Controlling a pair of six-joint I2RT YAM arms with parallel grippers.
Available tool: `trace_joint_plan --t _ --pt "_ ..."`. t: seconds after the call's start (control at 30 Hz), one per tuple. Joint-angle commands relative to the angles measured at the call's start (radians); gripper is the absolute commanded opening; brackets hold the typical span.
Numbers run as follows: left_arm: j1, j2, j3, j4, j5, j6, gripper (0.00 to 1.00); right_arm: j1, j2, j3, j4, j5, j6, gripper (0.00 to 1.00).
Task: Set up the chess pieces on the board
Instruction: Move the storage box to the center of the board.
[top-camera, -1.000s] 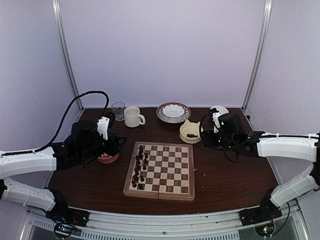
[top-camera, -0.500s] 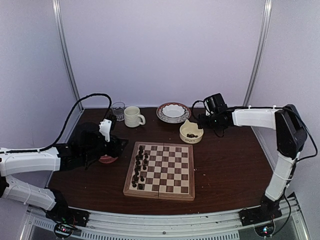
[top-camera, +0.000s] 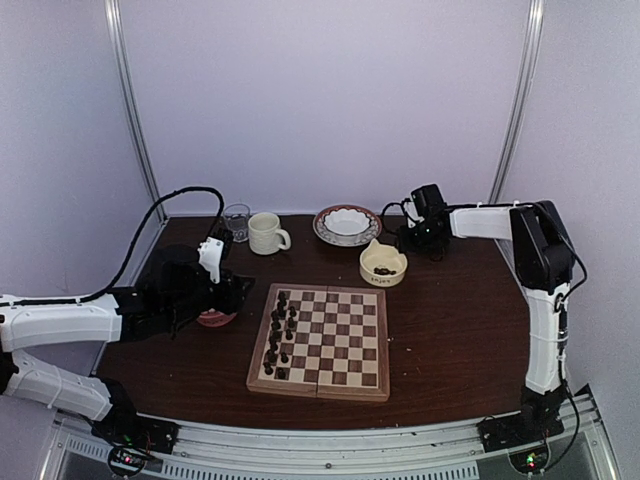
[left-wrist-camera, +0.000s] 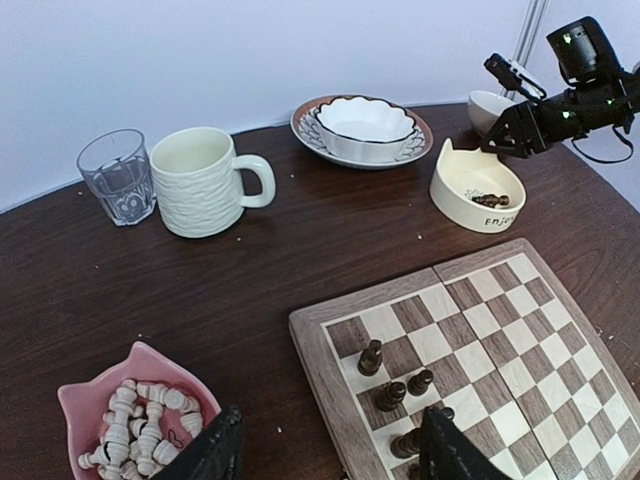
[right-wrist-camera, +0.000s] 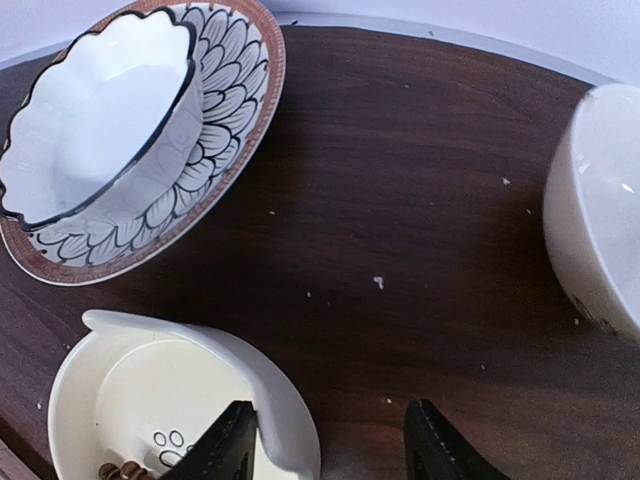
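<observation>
The board (top-camera: 318, 391) lies in the middle of the table. Several dark chess pieces (top-camera: 278, 335) stand on its left columns, shown close up in the left wrist view (left-wrist-camera: 390, 395). More dark pieces lie in a cream cat-shaped bowl (top-camera: 382, 265) behind the board. Pale pieces fill a pink bowl (left-wrist-camera: 135, 415) left of the board. My left gripper (left-wrist-camera: 330, 450) hangs open over the table between the pink bowl and the board's far left corner, holding nothing. My right gripper (right-wrist-camera: 330, 440) is open and empty at the cream bowl's (right-wrist-camera: 150, 400) far rim.
A cream mug (top-camera: 266, 233) and a glass (top-camera: 236, 220) stand at the back left. A patterned bowl on a plate (top-camera: 346, 224) sits at the back centre. A white bowl (right-wrist-camera: 600, 220) is just right of my right gripper.
My right arm has swung from the table's right side to the back, stretching out to the cream bowl's back right rim. My left gripper has opened wider and moved only slightly.
</observation>
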Motion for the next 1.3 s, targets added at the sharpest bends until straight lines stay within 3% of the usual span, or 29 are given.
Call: trace_joint_plan --t 0.0,0.2,0.37,0.9,1.27 --pt "0.005 -0.008 -0.005 0.04 -0.037 0.029 0.6 -0.001 0.078 0.1 -0.079 -0.074 -0.059 0.5" --pt "0.006 -0.009 -0.001 0.037 -0.032 0.032 0.6 -0.001 0.096 0.098 -0.065 -0.066 -0.084 0.2" --pt "0.006 -0.003 0.006 0.031 -0.017 0.024 0.6 0.004 0.029 0.015 0.002 -0.035 -0.098 0.01" --pt "0.005 -0.016 0.033 -0.007 0.05 -0.021 0.59 0.129 -0.394 -0.366 0.232 0.309 -0.122 0.0" --pt "0.006 -0.04 0.047 -0.032 0.089 -0.037 0.59 0.146 -0.723 -0.549 -0.051 0.242 0.086 0.0"
